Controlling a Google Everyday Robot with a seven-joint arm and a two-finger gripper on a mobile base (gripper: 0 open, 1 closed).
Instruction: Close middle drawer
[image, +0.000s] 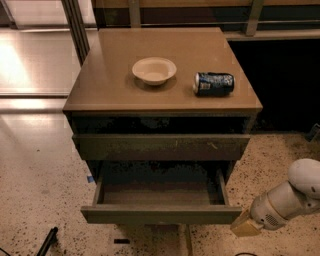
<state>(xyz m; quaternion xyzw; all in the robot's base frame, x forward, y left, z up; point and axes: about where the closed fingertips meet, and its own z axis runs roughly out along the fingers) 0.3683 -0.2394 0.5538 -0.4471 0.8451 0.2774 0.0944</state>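
Note:
The middle drawer (161, 215) is pulled out far from the cabinet. It has a plain dark olive-grey front and a shallow box with a brownish floor (159, 192), which looks empty. My gripper (244, 227) is the tan end of the white arm (295, 192) at the lower right. It sits just right of the drawer front's right corner, close to it, and I cannot tell whether it touches.
Above the open drawer is a wider front with pale scratches (161, 147), slightly out. On the cabinet top (110, 85) stand a pale bowl (154, 70) and a blue can lying on its side (214, 83). A dark object (46, 241) lies on the speckled floor at lower left.

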